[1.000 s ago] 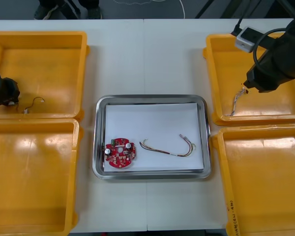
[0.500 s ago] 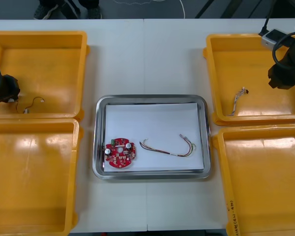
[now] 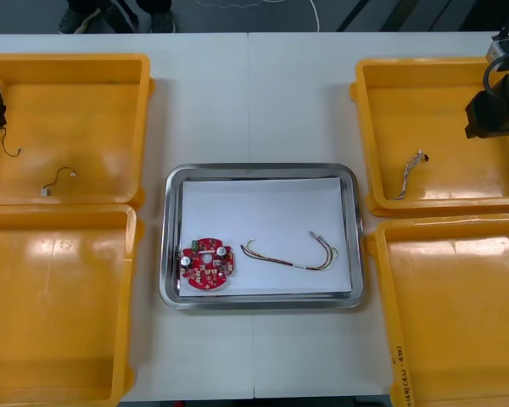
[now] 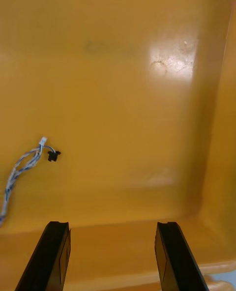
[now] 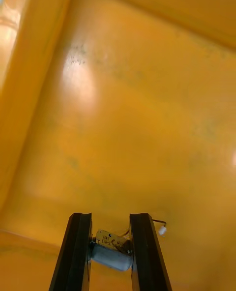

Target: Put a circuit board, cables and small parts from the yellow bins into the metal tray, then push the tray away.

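Light table, seam down its middle; dark floor beyond.

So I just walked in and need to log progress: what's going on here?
The left gripper, over the far left yellow bin, is shut on a small metal part with a thin wire. The right gripper hovers open over the far right bin, where a blue and white cable lies. The metal tray holds a red circuit board and a red and yellow cable.
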Available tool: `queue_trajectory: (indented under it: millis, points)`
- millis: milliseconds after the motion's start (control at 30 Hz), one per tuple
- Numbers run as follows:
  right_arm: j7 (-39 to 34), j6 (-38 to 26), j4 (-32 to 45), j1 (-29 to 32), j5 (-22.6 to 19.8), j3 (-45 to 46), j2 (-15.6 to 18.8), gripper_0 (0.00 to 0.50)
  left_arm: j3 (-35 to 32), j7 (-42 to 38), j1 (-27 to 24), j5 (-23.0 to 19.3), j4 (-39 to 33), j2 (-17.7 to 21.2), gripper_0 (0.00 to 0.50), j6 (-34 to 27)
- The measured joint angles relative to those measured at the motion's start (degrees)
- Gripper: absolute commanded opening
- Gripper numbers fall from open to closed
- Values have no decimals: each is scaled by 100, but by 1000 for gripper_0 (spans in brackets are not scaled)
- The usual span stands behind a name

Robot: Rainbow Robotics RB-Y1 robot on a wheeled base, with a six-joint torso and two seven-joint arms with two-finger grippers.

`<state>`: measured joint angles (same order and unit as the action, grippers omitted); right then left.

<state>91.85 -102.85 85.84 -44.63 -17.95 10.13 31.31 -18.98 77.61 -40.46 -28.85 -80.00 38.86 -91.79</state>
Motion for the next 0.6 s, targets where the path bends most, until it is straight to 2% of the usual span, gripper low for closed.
queue_trajectory:
  millis: [233,400,533,600]
  points:
    - [-825,223,-161,-3,-216,5,-165,500,-28,0,20,-1,-716,-3,0,-633]
    - [-2044,343,-432,-4,-580,5,-212,500,8,-11,29,-16,-1235,-8,0,-1225]
    - [-2086,529,-626,-4,-741,-7,-214,500,243,-220,38,-52,-1765,-9,0,-1716]
    - [-2195,556,-672,-5,-742,-51,-214,500,442,-482,42,-84,-2022,-9,0,-1764]
